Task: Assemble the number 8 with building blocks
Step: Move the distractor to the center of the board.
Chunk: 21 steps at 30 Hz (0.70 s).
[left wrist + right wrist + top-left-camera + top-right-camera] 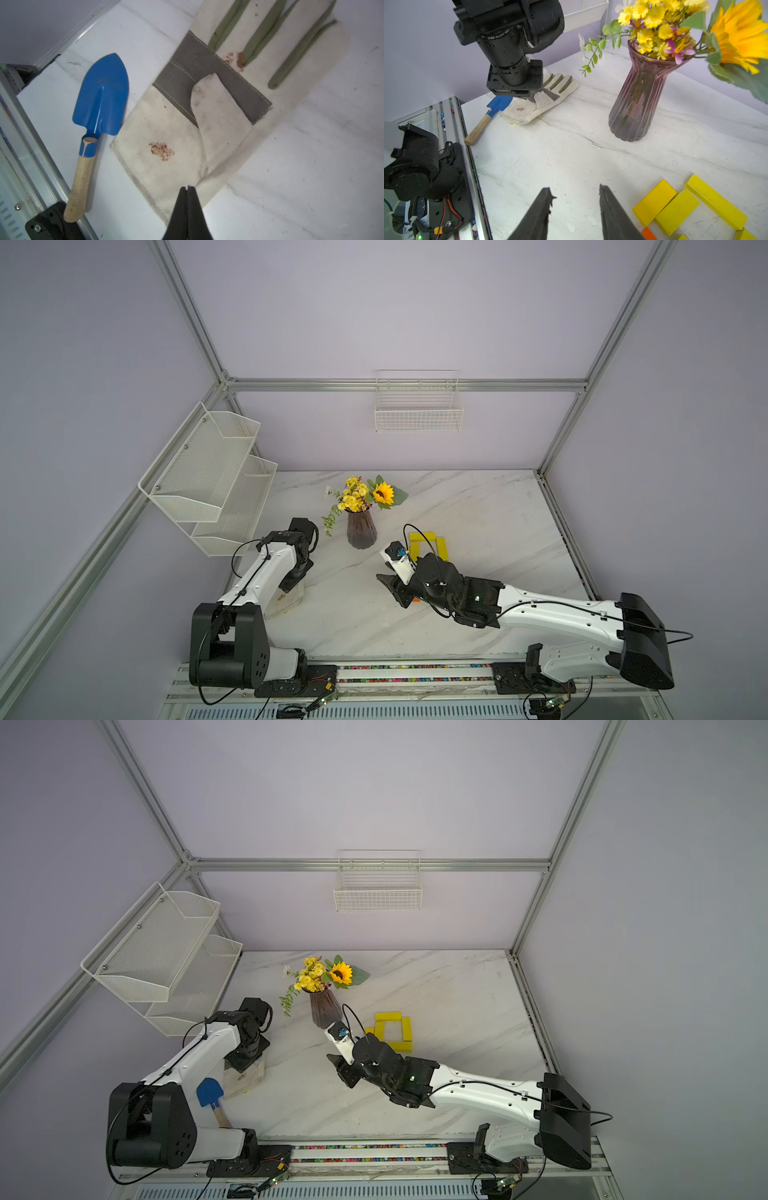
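Observation:
Yellow building blocks (387,1016) lie flat on the marble table, right of the vase. The number 8 shows as a square loop of these bars (677,211); its near part is hidden under my right arm. An orange block (648,233) peeks out beside the right finger, also glimpsed in a top view (415,600). My right gripper (575,190) hovers left of the blocks, open and empty over bare table (340,1069). At the table's left side my left gripper (188,187) is shut on nothing, pointing down over a glove.
A purple vase (361,531) with yellow flowers stands just behind the right gripper. A white work glove (187,124) and a blue trowel (101,97) lie under the left arm. A mesh rack (208,472) and a wire basket (417,414) hang on the walls.

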Motion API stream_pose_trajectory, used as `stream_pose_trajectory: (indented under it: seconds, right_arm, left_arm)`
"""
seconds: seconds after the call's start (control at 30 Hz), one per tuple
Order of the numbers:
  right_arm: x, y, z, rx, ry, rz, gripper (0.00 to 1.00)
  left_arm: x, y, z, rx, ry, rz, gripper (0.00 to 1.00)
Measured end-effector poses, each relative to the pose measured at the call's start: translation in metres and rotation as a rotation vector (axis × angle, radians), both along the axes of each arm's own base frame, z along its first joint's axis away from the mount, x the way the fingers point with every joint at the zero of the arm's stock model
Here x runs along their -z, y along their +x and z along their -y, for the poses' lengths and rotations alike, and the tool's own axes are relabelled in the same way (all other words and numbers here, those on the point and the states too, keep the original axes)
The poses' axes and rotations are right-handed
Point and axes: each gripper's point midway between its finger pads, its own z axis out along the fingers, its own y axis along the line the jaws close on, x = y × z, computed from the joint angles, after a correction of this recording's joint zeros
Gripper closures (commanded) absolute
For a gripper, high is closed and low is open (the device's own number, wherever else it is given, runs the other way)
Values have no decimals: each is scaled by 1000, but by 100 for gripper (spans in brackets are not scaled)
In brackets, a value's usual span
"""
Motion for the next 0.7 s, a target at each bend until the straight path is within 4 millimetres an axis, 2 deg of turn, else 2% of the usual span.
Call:
stream_pose_trajectory:
  seconds: [0.17,0.3,0.5,0.7]
  right_arm:
    - [-9,0,5,11,20,10,56]
    - [-9,1,7,22,14,11,56]
    - [-6,2,8,32,4,8,56]
    - [-3,3,11,45,-12,4,56]
  left_arm:
    - [26,1,-25,-87,17,-94,100]
    - [44,-1,-35,-130,-6,-117,100]
    - [72,5,-32,-132,-64,-142,100]
    - [74,6,-30,-109,-59,-150,100]
